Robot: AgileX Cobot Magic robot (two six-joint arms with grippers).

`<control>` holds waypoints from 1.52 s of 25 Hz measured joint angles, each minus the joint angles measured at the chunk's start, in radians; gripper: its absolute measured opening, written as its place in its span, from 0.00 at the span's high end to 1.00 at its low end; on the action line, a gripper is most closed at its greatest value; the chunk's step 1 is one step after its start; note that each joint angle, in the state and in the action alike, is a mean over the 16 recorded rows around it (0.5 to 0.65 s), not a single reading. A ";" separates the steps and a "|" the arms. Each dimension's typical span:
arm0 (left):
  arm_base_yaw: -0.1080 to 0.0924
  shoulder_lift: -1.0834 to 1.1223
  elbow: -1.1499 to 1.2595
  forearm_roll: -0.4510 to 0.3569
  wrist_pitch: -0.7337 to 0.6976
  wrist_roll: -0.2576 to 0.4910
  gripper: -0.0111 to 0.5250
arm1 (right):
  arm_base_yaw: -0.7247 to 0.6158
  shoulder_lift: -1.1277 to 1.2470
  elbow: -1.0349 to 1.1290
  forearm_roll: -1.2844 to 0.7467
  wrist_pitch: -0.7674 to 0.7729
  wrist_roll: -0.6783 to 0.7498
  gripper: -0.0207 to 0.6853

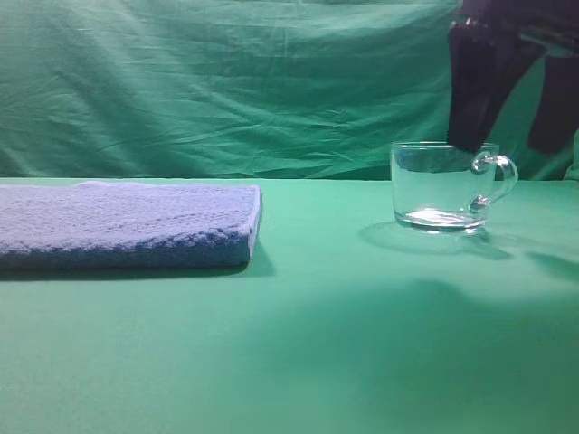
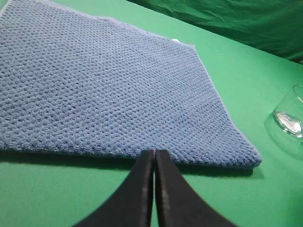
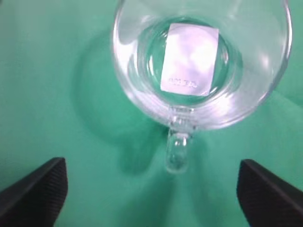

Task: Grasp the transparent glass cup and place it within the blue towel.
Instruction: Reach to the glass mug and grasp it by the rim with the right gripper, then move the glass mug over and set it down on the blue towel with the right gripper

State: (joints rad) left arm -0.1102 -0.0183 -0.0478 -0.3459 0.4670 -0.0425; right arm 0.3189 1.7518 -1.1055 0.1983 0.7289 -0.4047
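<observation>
Green cloth-covered table [image 1: 344, 344], smooth, lit unevenly with soft shadows toward the right side. Same green fabric hung as backdrop [image 1: 226, 81] behind, creased.

Directly on the table:
- blue towel [image 1: 127, 226], folded into a thick flat slab, left side, waffle-like texture, paler edge at its right end. Lies flat.
- transparent glass cup [image 1: 443, 185], upright, right side, well apart from the towel. Loop handle [image 1: 498, 176] pointing right in the exterior view. From above, pale rectangular label [image 3: 189, 59] visible through the base.
</observation>
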 joint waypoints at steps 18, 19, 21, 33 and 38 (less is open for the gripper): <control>0.000 0.000 0.000 0.000 0.000 0.000 0.98 | 0.001 0.064 -0.098 0.009 -0.014 -0.048 0.82; 0.000 0.000 0.000 0.000 0.000 0.000 0.98 | 0.002 0.064 -0.114 0.016 -0.008 -0.050 0.82; 0.000 0.000 0.000 0.000 0.000 0.000 0.98 | 0.006 0.065 -0.150 0.030 0.002 -0.051 0.82; 0.000 0.000 0.000 0.000 0.000 0.000 0.98 | 0.182 0.080 -0.381 0.119 -0.007 -0.078 0.82; 0.000 0.000 0.000 0.000 0.000 0.000 0.98 | 0.304 0.123 -0.446 0.131 -0.045 -0.099 0.82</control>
State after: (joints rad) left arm -0.1102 -0.0183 -0.0478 -0.3459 0.4670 -0.0425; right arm 0.6231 1.8745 -1.5520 0.3294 0.6839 -0.5041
